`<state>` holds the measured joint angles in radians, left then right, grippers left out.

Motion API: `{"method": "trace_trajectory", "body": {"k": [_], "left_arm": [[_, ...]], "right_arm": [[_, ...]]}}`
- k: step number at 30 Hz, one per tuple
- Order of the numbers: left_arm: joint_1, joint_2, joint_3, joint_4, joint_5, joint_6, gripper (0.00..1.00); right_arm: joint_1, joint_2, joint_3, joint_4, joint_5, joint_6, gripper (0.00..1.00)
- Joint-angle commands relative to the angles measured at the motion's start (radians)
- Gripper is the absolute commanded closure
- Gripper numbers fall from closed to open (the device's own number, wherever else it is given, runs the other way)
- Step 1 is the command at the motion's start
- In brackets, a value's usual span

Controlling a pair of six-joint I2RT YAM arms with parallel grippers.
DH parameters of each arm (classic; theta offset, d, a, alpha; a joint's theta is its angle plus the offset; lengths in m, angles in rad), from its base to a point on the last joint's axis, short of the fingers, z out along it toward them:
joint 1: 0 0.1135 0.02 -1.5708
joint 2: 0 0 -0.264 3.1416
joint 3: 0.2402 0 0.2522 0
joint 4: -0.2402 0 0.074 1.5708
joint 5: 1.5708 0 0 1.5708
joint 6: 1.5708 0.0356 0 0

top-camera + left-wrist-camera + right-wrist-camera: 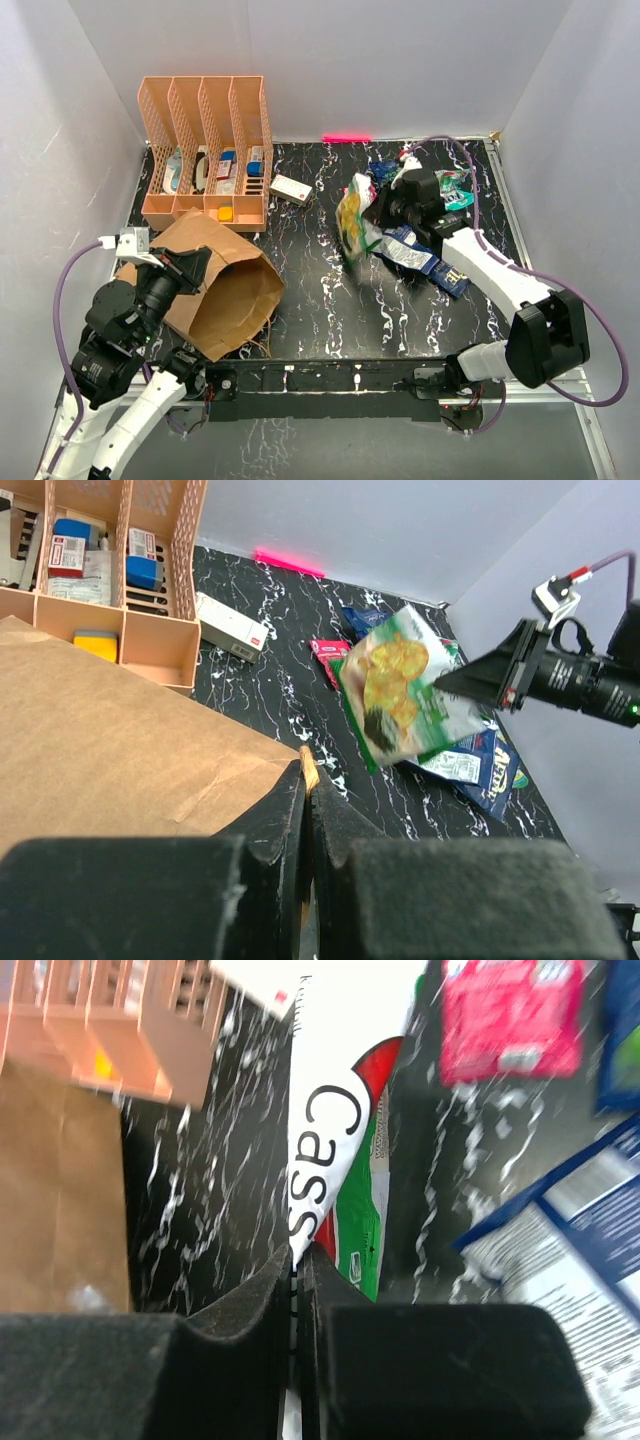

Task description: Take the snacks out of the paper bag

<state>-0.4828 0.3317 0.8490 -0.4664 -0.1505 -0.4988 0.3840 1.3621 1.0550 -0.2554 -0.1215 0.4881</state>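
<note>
Green and yellow foil sits pinched in your right tool (297, 1260). Its jaws are closed flat on one edge of the green-yellow bag (335, 1200). The bag hangs off them, tilted, clear of the tabletop (320, 300) and well to the right of the orange rack (205, 150). Your left tool (305, 780) is likewise closed, clamped on the handle of the paper bag (100, 740). That bag lies on its side just in front of the rack, with its mouth turned to the right.

The step in hand looks like setting this packet down with the others. Carry it a little further right of the rack, over a bare patch beside the blue chip bags (425, 258). Lower it until its bottom edge touches before you let go. Dropped from where it hangs, a light, puffy packet like this could slide or flip onto its neighbours. Hold the left tool steady on the handle meanwhile, so the mouth is ready for your next reach.

The packet is glossy. One face shows golden chips on a green ground; the other is white with big dark lettering and a red patch. Also to the right of the rack lie a pink-red packet (328, 652) and a teal bag (455, 190). None of these views looks fully into the paper bag, so you cannot tell whether anything is left inside.
</note>
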Motion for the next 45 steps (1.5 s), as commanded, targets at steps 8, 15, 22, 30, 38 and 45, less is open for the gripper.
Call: {"method": "trace_trajectory", "body": {"k": [8,15,22,30,38,45], "left_arm": [[-0.004,0.036,0.019,0.018,0.027,-0.023,1.00],[-0.003,0.000,0.019,-0.026,0.017,-0.029,1.00],[-0.003,-0.042,0.091,-0.163,-0.074,0.022,1.00],[-0.004,-0.068,0.137,-0.211,-0.189,0.040,1.00],[-0.003,0.009,0.137,-0.143,-0.196,0.009,1.00],[-0.004,0.051,0.075,-0.009,-0.129,-0.016,1.00]], "right_arm": [[0.003,-0.058,-0.198,0.180,-0.148,0.184,0.92],[-0.003,-0.110,-0.351,0.197,-0.074,0.244,0.82],[-0.003,-0.234,-0.374,0.058,0.014,0.151,0.40],[-0.003,-0.374,-0.383,0.122,-0.009,0.117,0.07],[-0.003,-0.499,-0.454,0.202,-0.068,0.022,0.01],[-0.003,-0.532,-0.479,0.176,-0.082,-0.003,0.01]]}}
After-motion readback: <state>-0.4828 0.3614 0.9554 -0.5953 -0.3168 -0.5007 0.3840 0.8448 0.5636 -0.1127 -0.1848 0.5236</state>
